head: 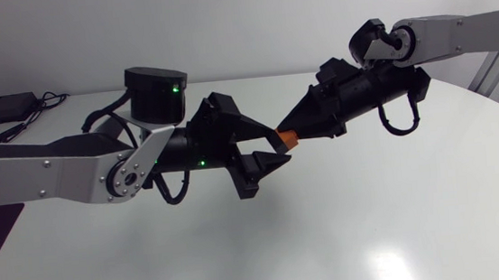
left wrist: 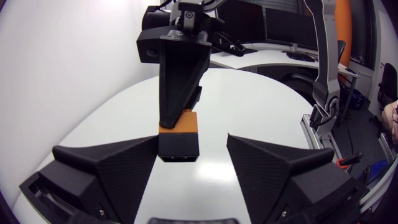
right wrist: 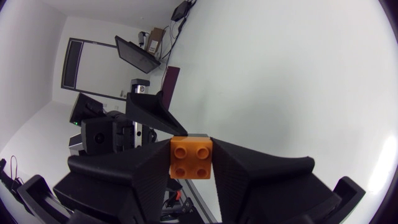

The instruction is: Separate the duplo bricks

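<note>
White worktop (head: 374,220) lies below; both arms meet above it. Left end effector (left wrist: 192,140): fingers apart, flanking the dark brick (left wrist: 178,148), probably lining up a grip. Beyond, joined orange brick (left wrist: 179,121) sits clamped in the right end effector (head: 291,133), likely the anchor for pulling.

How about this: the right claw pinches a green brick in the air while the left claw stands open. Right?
The brick is orange, not green; the right wrist view shows it. The right claw pinches it in the air, and the left claw stands open.
</note>
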Robot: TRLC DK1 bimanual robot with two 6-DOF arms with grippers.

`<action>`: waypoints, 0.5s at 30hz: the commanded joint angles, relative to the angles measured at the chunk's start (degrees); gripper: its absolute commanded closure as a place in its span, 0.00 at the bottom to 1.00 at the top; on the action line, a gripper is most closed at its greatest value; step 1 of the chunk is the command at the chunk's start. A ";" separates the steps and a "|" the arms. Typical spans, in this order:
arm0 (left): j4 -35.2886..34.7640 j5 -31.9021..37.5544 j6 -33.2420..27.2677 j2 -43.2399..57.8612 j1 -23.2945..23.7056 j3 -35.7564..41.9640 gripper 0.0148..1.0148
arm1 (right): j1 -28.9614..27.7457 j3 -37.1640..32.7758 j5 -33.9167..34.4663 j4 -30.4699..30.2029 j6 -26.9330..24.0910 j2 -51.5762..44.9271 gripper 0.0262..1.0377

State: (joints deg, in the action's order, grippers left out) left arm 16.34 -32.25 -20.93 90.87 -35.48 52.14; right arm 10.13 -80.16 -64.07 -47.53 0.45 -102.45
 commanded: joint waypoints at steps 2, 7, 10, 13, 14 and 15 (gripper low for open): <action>1.06 0.70 1.06 2.12 -1.25 0.86 0.32 | -0.20 2.20 -0.09 1.21 2.10 2.00 0.83; 2.12 1.58 0.80 2.73 -1.78 0.59 0.37 | -0.29 2.20 0.18 1.30 2.80 3.49 0.83; 2.65 2.19 0.54 2.73 -2.04 0.59 0.37 | -0.29 2.20 0.44 1.30 3.07 4.10 0.83; 2.73 2.54 0.45 2.73 -2.04 0.86 0.43 | -0.37 2.38 0.62 1.47 3.07 4.37 0.83; 2.82 2.54 0.54 2.73 -2.04 0.95 0.50 | -0.37 2.64 0.79 1.82 3.07 4.37 0.83; 2.82 2.54 0.63 2.65 -2.04 0.95 0.54 | -0.46 2.82 1.06 2.09 3.16 4.37 0.83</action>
State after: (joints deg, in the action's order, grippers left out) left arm 18.83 -29.32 -20.95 92.40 -36.88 52.14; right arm 10.13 -78.94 -63.11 -46.48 2.35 -98.83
